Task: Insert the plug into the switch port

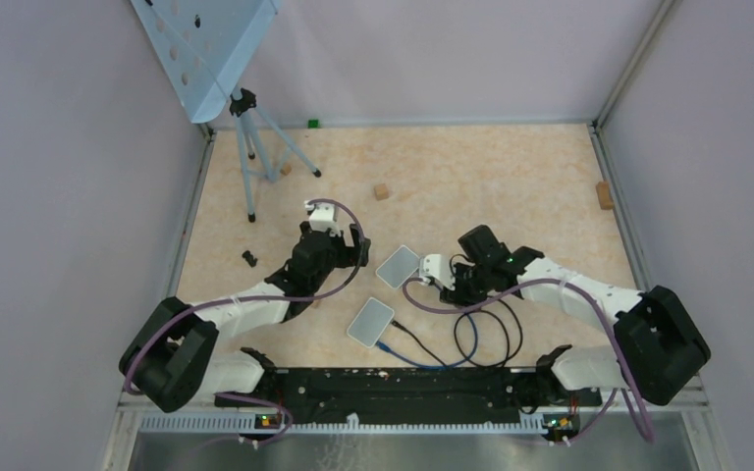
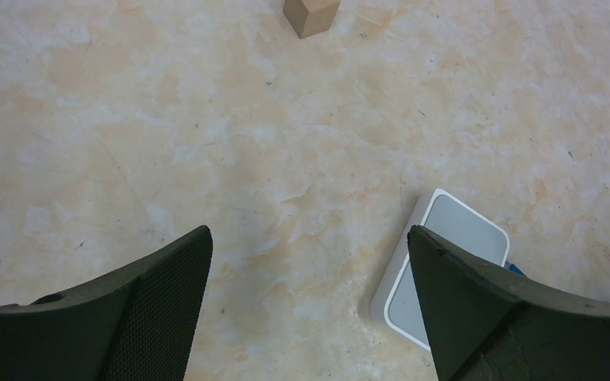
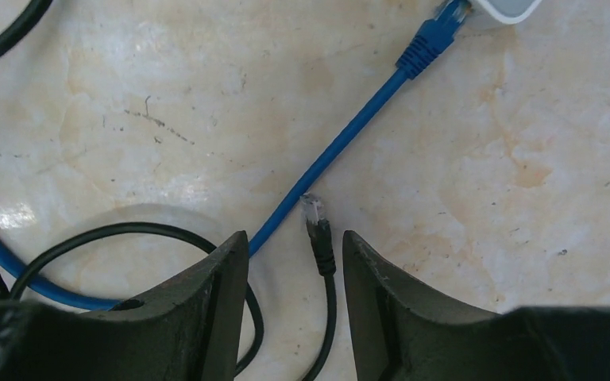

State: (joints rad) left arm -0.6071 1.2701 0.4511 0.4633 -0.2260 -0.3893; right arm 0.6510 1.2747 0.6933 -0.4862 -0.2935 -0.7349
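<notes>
**A:** From above?

**B:** The black cable [image 1: 468, 334] loops by the middle of the near edge. The right gripper [image 1: 439, 275] is nearest it, beside the switch with the blue cable plugged in.

**A:** Left wrist?

**B:** The left gripper [image 2: 310, 238] is spread wide and empty.

**A:** Right wrist?

**B:** The jaws are part open. They straddle the plug [image 3: 316, 226] on the table without pinching it. The plug lies along the fingers, tip pointing away from the wrist.

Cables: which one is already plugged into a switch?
The blue cable; its plug sits in the switch. The black cable ends in a loose plug.
</notes>
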